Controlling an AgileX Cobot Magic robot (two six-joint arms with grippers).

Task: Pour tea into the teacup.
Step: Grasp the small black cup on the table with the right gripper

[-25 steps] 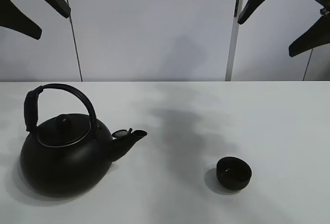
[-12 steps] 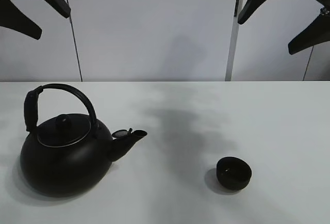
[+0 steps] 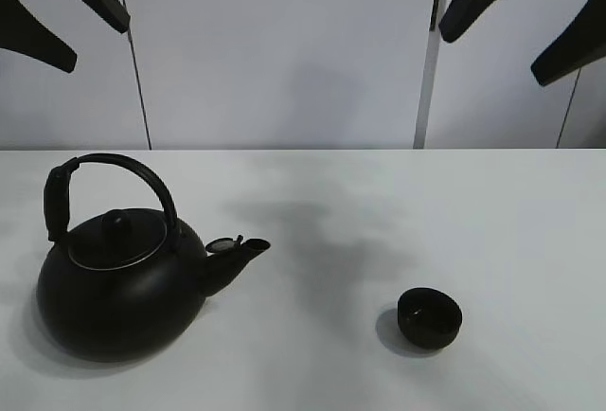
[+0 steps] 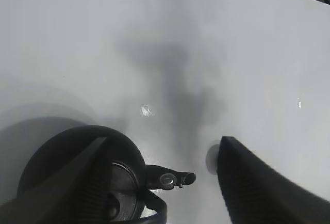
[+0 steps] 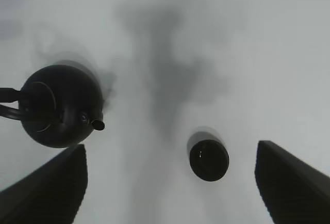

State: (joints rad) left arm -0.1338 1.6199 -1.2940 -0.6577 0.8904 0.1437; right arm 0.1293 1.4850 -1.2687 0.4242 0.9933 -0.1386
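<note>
Teacup (image 3: 429, 317) stands upright on the white table (image 3: 530, 212), at the near right, its mouth facing up. It is round, so it has no long axis. Well apart on the left sits the kettle (image 3: 118, 288), its spout pointing right toward the teacup. The right wrist view shows both from above, while the left wrist view shows the kettle, with the teacup mostly hidden behind a finger. Left gripper (image 3: 95, 46) and right gripper (image 3: 490, 59) hang high above, jaws apart, holding nothing.

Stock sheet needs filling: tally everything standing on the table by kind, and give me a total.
kettle: 1
teacup: 1
Total: 2
</note>
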